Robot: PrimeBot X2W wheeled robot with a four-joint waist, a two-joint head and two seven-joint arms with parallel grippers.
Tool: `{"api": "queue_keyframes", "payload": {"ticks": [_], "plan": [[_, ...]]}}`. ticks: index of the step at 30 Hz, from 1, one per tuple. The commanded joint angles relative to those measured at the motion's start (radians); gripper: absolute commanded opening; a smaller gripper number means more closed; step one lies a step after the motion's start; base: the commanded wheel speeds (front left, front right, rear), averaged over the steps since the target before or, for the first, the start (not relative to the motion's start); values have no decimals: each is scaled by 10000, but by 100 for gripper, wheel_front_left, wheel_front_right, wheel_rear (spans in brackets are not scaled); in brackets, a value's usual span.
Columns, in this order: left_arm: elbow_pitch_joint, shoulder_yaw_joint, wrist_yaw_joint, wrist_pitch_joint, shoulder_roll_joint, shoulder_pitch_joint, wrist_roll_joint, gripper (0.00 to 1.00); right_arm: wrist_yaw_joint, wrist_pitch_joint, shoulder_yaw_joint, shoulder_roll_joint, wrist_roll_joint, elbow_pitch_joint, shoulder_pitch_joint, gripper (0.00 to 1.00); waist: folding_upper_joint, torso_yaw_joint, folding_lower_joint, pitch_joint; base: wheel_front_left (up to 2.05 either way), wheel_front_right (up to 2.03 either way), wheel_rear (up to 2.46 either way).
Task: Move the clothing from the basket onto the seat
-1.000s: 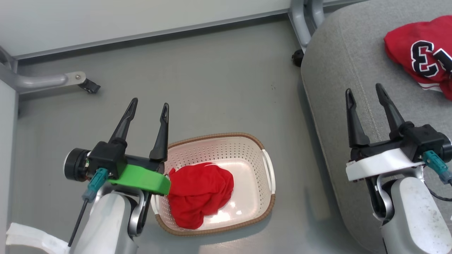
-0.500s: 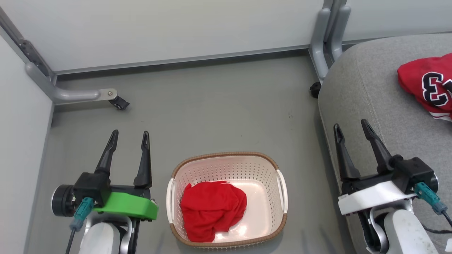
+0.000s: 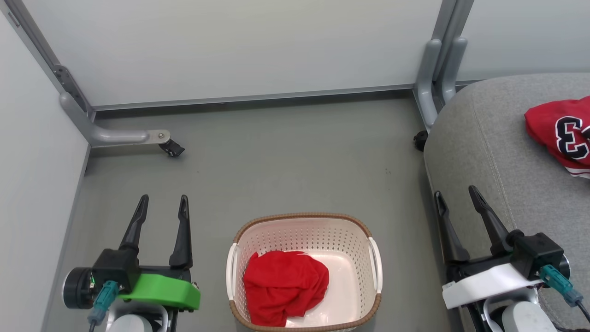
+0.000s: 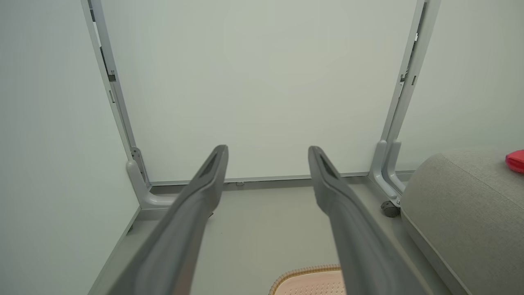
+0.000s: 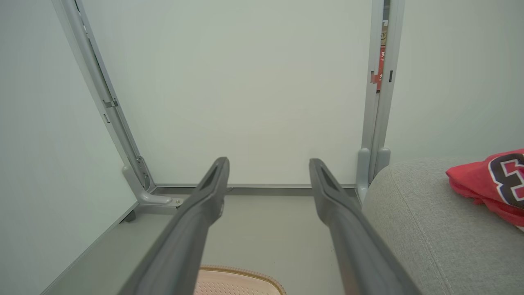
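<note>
Pickup pending: left gripper (image 3: 163, 198) and right gripper (image 3: 455, 191) are hovering spread and empty; clothing (image 3: 286, 286) in basket (image 3: 302, 216) is likely needing a downward reach.

The left gripper (image 3: 164, 198) is backed by a bright green plastic bracket (image 3: 161, 290), the right gripper (image 3: 455, 191) by a white plastic bracket (image 3: 484, 282); a teal cable connector (image 3: 102, 297) is fitted to each.

Bright, even light; soft shadows, sharp focus.
</note>
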Motion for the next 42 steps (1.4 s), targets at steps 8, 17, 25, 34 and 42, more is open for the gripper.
{"api": "queue_keyframes", "payload": {"ticks": [8,17,25,34,42], "plan": [[6,78,-85,-9,-45,389,189,100,-10,-49,-126,-32,-101,-64,427,100,0,27,1,-175,0,0,0],[9,113,-140,-9,-70,418,244,100,-10,-49,-211,-31,-115,67,548,100,0,19,1,-260,0,0,0],[-8,147,-162,-9,-81,387,212,100,-10,-49,-221,-31,-148,112,514,100,0,13,1,-255,0,0,0],[21,173,-187,-7,-89,276,233,100,-10,-49,-231,-31,-177,129,439,100,0,-33,1,-169,0,0,0],[192,-155,-274,-9,-49,-250,434,100,-10,-49,-94,-31,-208,31,187,100,0,-237,1,138,0,0,0]]}}
